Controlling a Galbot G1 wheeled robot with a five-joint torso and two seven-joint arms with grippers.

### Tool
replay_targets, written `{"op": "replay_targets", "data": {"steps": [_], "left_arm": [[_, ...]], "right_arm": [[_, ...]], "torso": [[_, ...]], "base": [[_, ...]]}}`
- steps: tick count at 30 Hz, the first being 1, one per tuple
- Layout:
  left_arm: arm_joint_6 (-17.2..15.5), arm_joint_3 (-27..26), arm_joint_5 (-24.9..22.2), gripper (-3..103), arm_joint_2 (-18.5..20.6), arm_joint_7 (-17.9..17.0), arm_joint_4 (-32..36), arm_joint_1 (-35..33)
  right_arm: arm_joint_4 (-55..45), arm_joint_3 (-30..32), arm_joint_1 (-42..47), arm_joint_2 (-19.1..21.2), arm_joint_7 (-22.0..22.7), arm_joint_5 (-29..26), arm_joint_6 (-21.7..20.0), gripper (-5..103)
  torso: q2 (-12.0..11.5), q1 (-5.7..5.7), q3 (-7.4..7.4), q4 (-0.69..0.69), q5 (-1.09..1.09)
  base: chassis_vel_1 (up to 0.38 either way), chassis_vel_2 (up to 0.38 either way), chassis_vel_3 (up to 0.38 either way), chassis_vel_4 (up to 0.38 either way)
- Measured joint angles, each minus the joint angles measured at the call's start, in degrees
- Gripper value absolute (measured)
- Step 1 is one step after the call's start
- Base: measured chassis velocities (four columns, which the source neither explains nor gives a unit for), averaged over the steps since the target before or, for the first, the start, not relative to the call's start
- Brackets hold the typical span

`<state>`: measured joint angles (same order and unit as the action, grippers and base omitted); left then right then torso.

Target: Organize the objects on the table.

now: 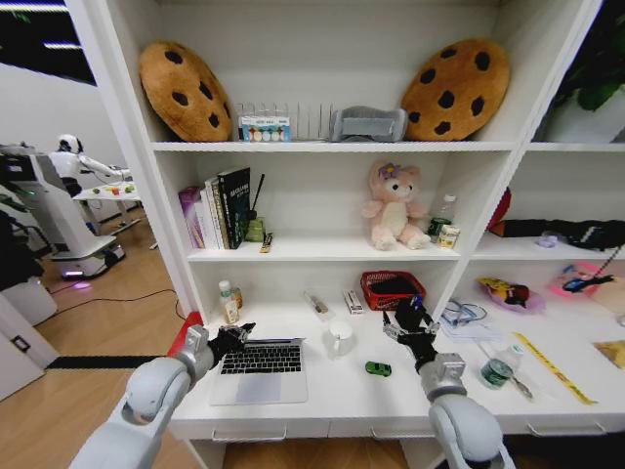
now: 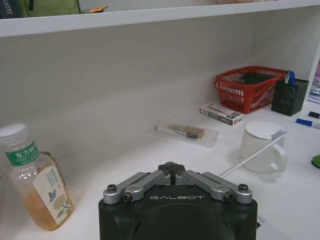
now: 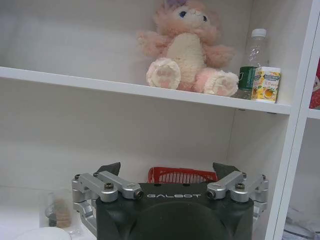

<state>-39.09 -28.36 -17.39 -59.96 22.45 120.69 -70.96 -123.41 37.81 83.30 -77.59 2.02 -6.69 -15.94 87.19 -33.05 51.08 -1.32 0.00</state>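
Observation:
The slim silver laptop [image 1: 259,371] lies open on the white table [image 1: 332,396], keyboard facing up. My left gripper [image 1: 234,338] is at its back left corner, and in the left wrist view the left gripper [image 2: 171,168] is shut; whether it holds the lid is hidden. The tiny green toy car [image 1: 378,368] stands right of the laptop. My right gripper [image 1: 410,322] hovers open above the table behind the car, in front of the red basket [image 1: 393,288]. In the right wrist view the right gripper [image 3: 167,171] has its jaws spread wide. A pen [image 2: 306,123] lies by a dark pen pot [image 2: 289,97].
A white mug [image 1: 339,338] stands between the laptop and my right gripper. A tea bottle [image 1: 228,301] stands at the back left. A small box [image 1: 353,301] and a clear packet [image 2: 186,132] lie along the back wall. A water bottle [image 1: 498,369] and a yellow ruler [image 1: 552,366] lie to the right.

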Motion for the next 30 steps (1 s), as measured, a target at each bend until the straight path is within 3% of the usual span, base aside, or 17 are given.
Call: {"op": "replay_targets", "data": {"steps": [2,5,11,15,17,18,21,22,24,30], "left_arm": [[0.0,0.0,0.2,0,0.4,0.6,0.2,-0.2],[0.2,-0.4,2.9,0,1.4,4.4,1.0,-1.4],[0.8,-0.4,5.0,0,1.8,7.2,1.5,-2.8],[1.8,-0.6,7.4,0,2.4,10.8,1.9,-3.9],[3.2,-1.2,9.3,0,3.0,15.4,2.0,-4.3],[3.2,-1.2,9.3,0,3.0,15.4,2.0,-4.3],[7.1,-1.7,11.5,0,3.8,20.4,0.6,-3.9],[7.1,-1.7,11.5,0,3.8,20.4,0.6,-3.9],[10.6,-1.7,14.5,0,4.2,24.2,-0.6,-3.7],[14.7,-0.2,18.6,0,3.7,26.3,-2.1,-4.2]], "right_arm": [[0.1,0.0,-0.2,0.0,0.0,0.0,0.0,100],[0.7,-0.4,-0.6,0.0,0.0,0.3,0.1,100],[0.9,-0.9,-1.0,0.2,0.1,0.5,0.2,100],[1.2,-0.7,-1.2,0.4,0.1,0.5,0.2,100],[1.3,-0.7,-1.0,0.4,0.2,0.5,0.2,100],[1.3,-0.7,-1.0,0.4,0.2,0.5,0.2,100],[1.3,-0.8,-0.8,0.1,0.5,0.4,0.4,100],[1.3,-0.8,-0.8,0.1,0.5,0.4,0.4,100],[1.2,-0.8,-0.9,0.2,0.6,0.3,0.3,100],[1.2,-0.7,-1.0,0.5,0.6,0.1,0.0,100]], "torso": [[0.0,0.0,0.0,0.0,0.0],[0.0,0.0,0.0,0.01,0.0],[0.0,0.0,0.0,0.01,0.0],[0.0,0.0,0.0,0.01,0.0],[0.0,0.0,0.0,0.01,0.0],[0.0,0.0,0.0,0.01,0.0],[0.0,0.0,0.0,0.0,0.0],[0.0,0.0,0.0,0.0,0.0],[0.0,0.0,0.0,0.01,0.0],[0.0,0.0,0.0,0.0,0.0]], "base": [[0.0,0.0,0.0,0.0],[0.0,0.0,0.0,0.0],[0.0,0.0,0.0,0.0],[0.0,0.0,0.0,0.0],[0.0,0.0,0.0,0.0],[0.0,0.0,0.0,0.0],[0.0,0.0,0.0,0.0],[0.0,0.0,0.0,0.0],[0.0,0.0,0.0,0.0],[0.0,0.0,0.0,0.0]]}}
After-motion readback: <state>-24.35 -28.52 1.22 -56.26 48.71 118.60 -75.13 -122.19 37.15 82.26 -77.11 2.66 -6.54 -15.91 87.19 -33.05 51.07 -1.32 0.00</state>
